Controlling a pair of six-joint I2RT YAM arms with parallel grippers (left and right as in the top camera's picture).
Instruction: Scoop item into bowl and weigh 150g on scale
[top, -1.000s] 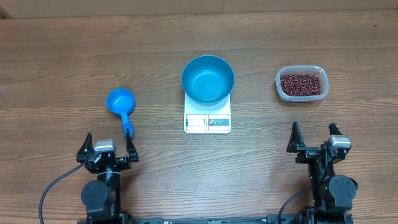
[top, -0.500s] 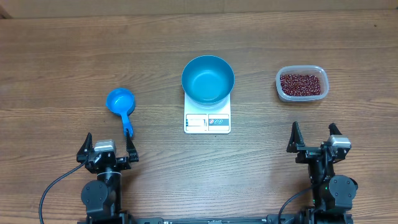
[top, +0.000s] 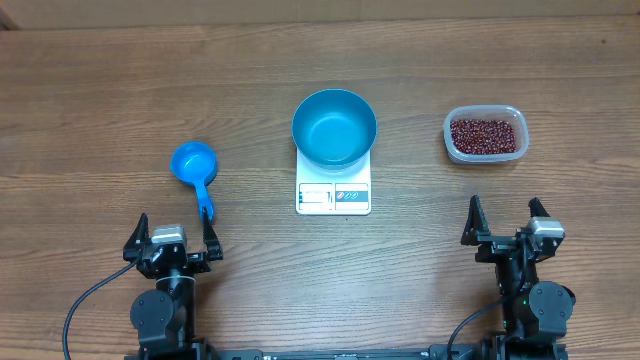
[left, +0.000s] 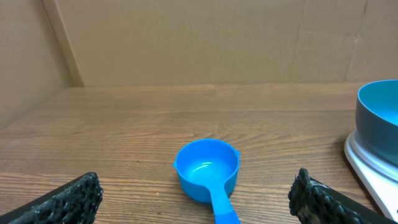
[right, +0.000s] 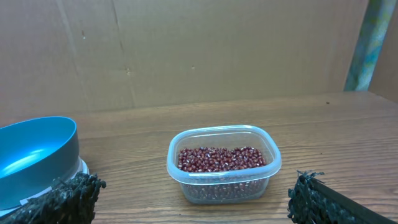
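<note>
Beans (top: 485, 135): one loose batch, dark red-brown, too many to count singly. All of them lie in one clear plastic tub (top: 449, 140). The tub sits on the counter (top: 100, 90) ahead of my right fingers (top: 472, 222), well apart from them. In my right wrist view it falls between the two fingers, with the beans (right: 221, 157) roughly level in the tub (right: 224, 186).

Bowl (top: 334, 127): one, bright blue and round, with its smooth inside facing up. It rests on the far part of the scale (top: 333, 197) and overhangs it on both sides. It is ahead of my right fingers and off to their left, and ahead of my left fingers (top: 209, 238) and off to their right. Each wrist view catches only an edge of it.

Scale: one, white and square. Its display strip and labels lie on the edge nearest my fingers, uncovered by the bowl.

Scoop (top: 195, 165): one, small and blue, with its cup upright on the counter. It is ahead of my left fingers, and the handle points back toward them. The handle end comes close to the right-hand finger of that pair; I cannot tell whether they touch. In my left wrist view the scoop (left: 208, 171) sits between the two fingers.

Fingers: two pairs. Both are spread wide and gripping nothing, at the near edge of the counter.
</note>
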